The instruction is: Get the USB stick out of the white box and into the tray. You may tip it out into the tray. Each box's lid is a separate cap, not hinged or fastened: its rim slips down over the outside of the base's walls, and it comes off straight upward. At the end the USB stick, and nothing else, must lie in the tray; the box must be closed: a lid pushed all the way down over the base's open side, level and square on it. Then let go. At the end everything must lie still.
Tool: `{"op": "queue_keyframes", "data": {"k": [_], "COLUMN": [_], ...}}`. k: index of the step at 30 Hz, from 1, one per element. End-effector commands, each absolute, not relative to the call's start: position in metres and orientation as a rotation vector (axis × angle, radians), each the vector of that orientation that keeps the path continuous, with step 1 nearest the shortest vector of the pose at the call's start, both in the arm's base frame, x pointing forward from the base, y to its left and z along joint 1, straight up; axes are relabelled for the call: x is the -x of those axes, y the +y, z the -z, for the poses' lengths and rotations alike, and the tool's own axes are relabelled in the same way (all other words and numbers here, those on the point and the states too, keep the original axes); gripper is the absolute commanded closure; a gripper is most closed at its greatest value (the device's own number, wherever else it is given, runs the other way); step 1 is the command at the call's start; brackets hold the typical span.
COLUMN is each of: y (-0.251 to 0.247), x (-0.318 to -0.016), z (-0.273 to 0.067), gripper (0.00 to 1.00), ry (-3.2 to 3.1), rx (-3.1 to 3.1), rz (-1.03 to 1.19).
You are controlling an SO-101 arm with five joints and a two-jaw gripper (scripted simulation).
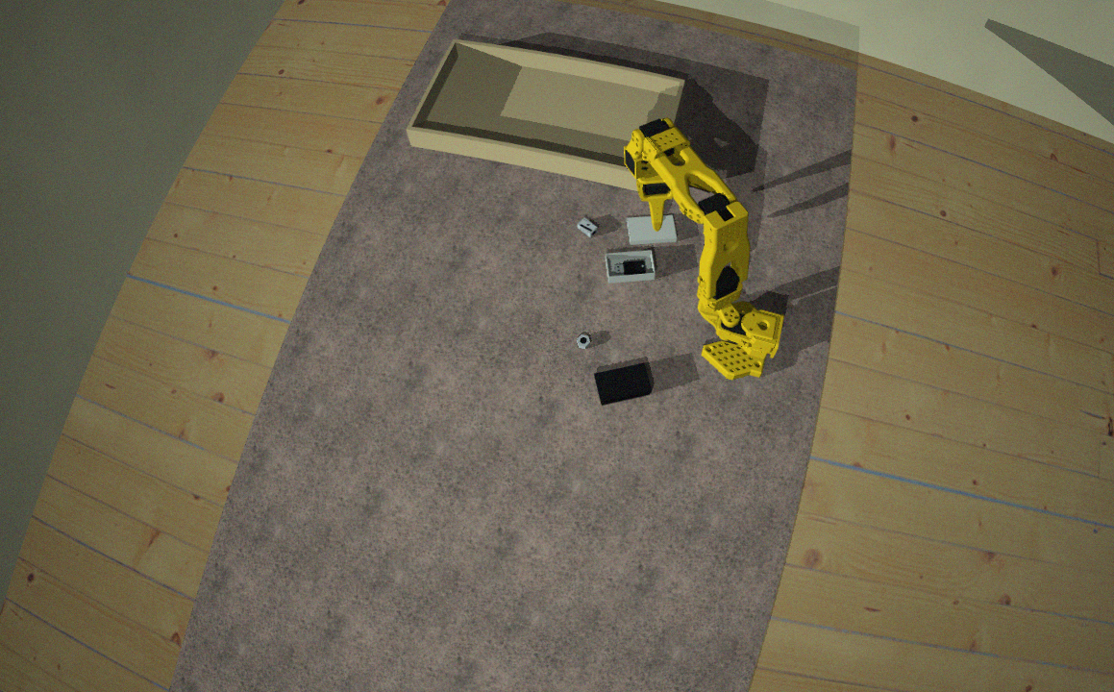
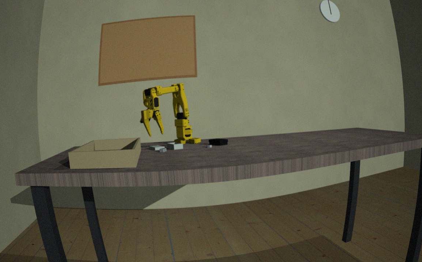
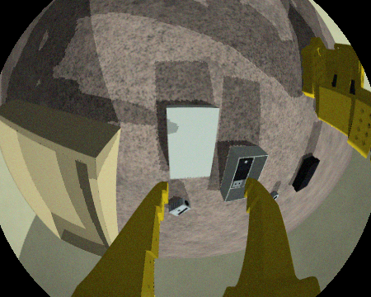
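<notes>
The white box base (image 1: pixel 630 259) stands open on the mat, with a dark USB stick (image 1: pixel 630 266) lying inside it; the wrist view shows the base (image 3: pixel 241 171) and the stick (image 3: pixel 243 168) too. Its white lid (image 1: pixel 652 229) lies flat on the mat beside the base, toward the tray, and shows in the wrist view (image 3: pixel 192 141). The tan tray (image 1: pixel 543 111) sits at the far end and looks empty. My gripper (image 2: pixel 155 133) hangs well above the lid, fingers pointing down, partly open with nothing between them (image 3: pixel 204 193).
A small grey piece (image 1: pixel 586 226) lies left of the lid. A small grey nut-like part (image 1: pixel 581 340) and a closed black box (image 1: pixel 622 382) lie near the arm's base (image 1: pixel 741 348). The tray's near wall (image 3: pixel 54 165) is close on the wrist view's left.
</notes>
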State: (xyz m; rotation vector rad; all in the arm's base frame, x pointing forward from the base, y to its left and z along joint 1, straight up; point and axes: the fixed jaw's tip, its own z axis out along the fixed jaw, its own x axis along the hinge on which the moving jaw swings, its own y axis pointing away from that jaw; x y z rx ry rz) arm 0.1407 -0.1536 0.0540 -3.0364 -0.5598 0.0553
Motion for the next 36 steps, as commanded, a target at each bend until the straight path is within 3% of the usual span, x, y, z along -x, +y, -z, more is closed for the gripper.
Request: {"op": "queue_keyframes", "data": {"k": [1, 36], "y": [-0.159, -0.161], "x": [-0.143, -0.145], "z": [-0.068, -0.079], "gripper": [0.71, 0.71], "ry": [-0.574, -0.574], "rx": [3.089, 3.089], "rz": [0.0, 0.0]}}
